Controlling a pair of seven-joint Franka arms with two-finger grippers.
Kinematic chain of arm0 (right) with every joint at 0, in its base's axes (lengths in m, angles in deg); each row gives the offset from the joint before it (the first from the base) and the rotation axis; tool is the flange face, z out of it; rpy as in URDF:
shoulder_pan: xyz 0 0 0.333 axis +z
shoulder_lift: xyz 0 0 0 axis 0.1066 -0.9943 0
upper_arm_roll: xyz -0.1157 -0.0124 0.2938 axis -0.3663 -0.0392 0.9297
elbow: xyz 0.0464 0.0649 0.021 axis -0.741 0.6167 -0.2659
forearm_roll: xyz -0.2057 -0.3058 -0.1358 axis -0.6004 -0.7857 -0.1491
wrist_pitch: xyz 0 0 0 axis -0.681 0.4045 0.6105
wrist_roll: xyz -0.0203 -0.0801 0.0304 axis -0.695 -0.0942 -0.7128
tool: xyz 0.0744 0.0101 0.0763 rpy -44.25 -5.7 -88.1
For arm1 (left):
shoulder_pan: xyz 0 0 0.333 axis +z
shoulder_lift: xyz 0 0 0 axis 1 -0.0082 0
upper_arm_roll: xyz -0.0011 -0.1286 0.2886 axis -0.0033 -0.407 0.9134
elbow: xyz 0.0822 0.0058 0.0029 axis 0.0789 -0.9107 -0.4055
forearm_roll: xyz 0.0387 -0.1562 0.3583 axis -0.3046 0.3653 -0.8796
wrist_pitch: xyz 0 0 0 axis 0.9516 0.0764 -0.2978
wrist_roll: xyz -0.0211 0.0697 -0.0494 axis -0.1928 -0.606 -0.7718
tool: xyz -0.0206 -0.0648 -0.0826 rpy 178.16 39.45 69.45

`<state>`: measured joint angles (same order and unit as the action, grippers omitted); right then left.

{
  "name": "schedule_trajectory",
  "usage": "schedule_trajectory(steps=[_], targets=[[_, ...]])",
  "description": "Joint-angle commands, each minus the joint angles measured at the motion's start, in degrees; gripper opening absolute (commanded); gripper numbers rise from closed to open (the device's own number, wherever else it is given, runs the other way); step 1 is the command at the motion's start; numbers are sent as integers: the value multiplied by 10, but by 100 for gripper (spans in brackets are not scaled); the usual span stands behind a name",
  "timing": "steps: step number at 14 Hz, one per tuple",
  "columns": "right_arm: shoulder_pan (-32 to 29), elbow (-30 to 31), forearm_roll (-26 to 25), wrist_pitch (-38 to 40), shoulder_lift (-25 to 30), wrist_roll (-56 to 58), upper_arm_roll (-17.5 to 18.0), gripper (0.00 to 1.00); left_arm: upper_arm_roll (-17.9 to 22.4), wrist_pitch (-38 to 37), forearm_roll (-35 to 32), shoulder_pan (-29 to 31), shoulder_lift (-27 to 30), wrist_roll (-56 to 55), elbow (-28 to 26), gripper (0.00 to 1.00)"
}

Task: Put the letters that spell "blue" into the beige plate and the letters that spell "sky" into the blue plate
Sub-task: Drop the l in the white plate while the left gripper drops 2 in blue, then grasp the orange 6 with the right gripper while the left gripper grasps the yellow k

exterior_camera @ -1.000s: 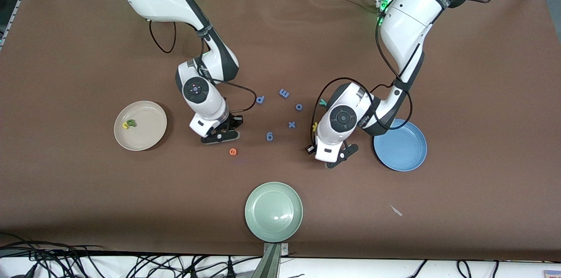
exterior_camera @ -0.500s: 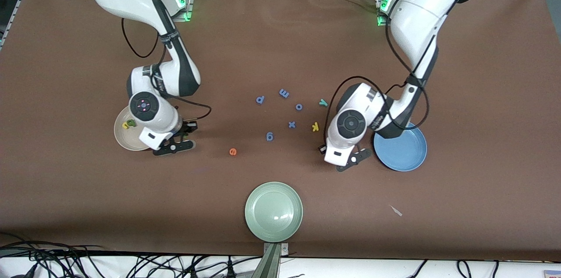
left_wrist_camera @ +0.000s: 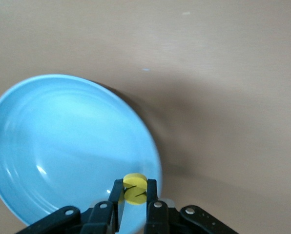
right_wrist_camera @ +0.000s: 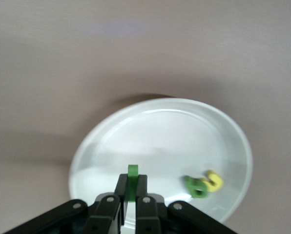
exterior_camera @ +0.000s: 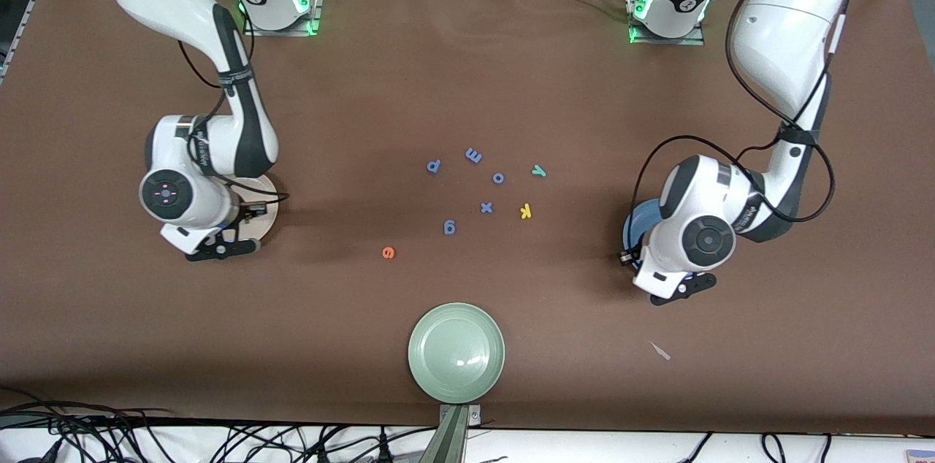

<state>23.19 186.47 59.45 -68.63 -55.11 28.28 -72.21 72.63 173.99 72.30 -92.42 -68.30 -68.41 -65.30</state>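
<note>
R gripper (right_wrist_camera: pixel 131 197) pinches dark green l (right_wrist_camera: pixel 132 176) over beige plate (right_wrist_camera: pixel 111 131); b (right_wrist_camera: pixel 196 187) + u (right_wrist_camera: pixel 213 180) lie inside. L gripper (left_wrist_camera: pixel 134 195) clamps yellow s (left_wrist_camera: pixel 134 187) above blue plate (left_wrist_camera: pixel 28 126), near its rim. Risk: s bounces off that rim once dropped. Orange e (exterior_camera: pixel 388 253) at 8 o'clock from k (exterior_camera: pixel 525 212); y (exterior_camera: pixel 538 171) at 12.

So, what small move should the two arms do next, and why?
Probably open both. The right claw holds the green l over the beige plate; the left claw holds the yellow s over the blue plate.
</note>
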Motion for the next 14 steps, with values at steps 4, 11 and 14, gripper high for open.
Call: schedule_trajectory(steps=[4,11,14], targets=[[13,-18,8,8,5,-28,8,100,-11,74,-42,30,33,31,-91,100],[38,-90,9,6,-15,-206,97,100,-106,45,-16,18,66,-31,-85,100],[39,-167,7,-1,-68,-311,156,100,-144,54,-21,-8,57,-31,-83,100]])
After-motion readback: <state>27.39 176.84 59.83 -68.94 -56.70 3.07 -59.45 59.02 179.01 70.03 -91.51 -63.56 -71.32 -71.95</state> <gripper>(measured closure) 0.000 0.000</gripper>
